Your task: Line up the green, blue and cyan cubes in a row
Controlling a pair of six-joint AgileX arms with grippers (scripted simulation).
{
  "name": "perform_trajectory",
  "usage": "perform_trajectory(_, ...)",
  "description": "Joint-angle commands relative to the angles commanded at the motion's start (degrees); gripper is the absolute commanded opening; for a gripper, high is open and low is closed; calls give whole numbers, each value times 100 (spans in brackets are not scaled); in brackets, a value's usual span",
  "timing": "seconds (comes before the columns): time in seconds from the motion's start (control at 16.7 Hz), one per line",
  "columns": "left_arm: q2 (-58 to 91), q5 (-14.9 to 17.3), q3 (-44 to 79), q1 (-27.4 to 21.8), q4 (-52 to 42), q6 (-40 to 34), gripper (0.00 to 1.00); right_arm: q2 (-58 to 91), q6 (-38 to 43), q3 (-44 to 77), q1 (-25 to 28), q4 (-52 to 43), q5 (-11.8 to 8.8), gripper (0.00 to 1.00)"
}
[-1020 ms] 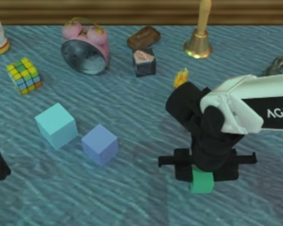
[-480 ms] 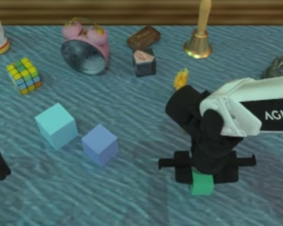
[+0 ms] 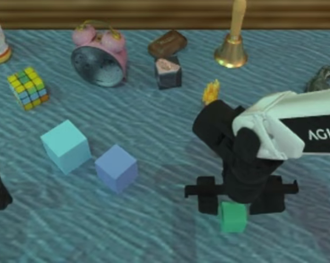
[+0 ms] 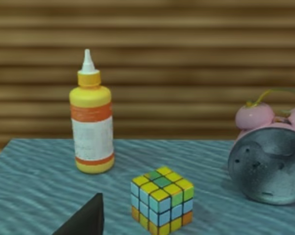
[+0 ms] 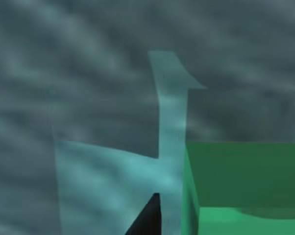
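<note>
Rippled teal table [image 3: 154, 235] bears the green cube [image 3: 233, 217], right of the blue cube [image 3: 117, 167], just released by my right gripper [image 3: 233, 204].

The counter [image 3: 154, 235] wears a teal, wavy-grained cloth-like cover, matt. At the right gripper's fingers [image 3: 208, 193], matt black, the green cube [image 3: 233, 217] looks smooth, plain plastic. Away from them, the blue cube [image 3: 116, 167] and cyan cube [image 3: 65, 146] are equally matt. The bell [image 3: 231, 53] shines brassy below a wooden handle.
</note>
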Motion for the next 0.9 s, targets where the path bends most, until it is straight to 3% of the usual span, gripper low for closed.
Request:
perform_trajectory(0.12, 0, 0, 0, 0, 0, 0, 100, 0, 0, 0, 0, 0, 0, 100)
perform_trajectory(0.66, 0, 0, 0, 0, 0, 0, 100, -11, 1, 16, -5, -20, 0, 100)
perform_trajectory(0.9, 0, 0, 0, 0, 0, 0, 100, -297, 28, 370, 23, -691, -1, 100)
